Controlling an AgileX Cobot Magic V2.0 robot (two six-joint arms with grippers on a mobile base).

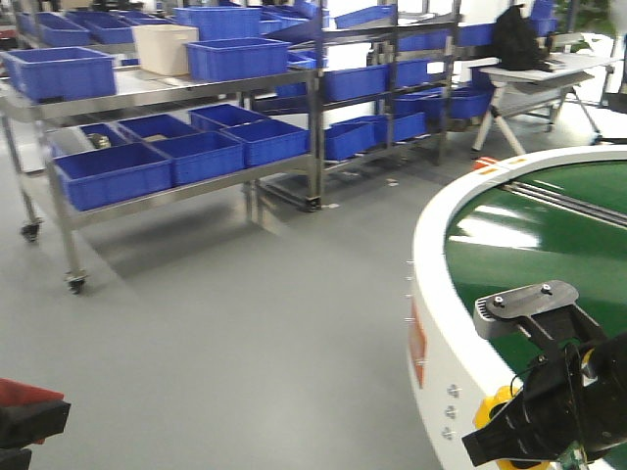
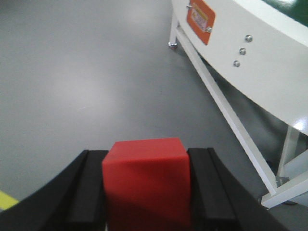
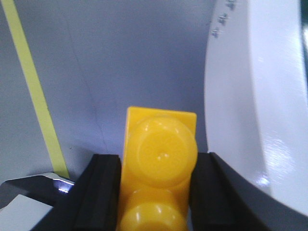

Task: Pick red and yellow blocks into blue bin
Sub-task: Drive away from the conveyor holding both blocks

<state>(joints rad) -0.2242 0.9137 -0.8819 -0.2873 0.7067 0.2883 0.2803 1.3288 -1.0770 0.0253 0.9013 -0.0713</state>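
L gripper is clamping the red cube btwn both pads. R gripper is pinching the yellow studded brick by its sides. Both blocks are hanging clear of any surface, prob. ready for the drop. Arms are sitting low over the grey floor, R one just beside the conveyor rim. Target blue bin: can't pick it out; only racked blue crates, well apart.

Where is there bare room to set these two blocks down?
The green belt inside the white rim looks bare, and the grey floor between it and the steel rack is open. The rack's shelves are crowded with blue crates.
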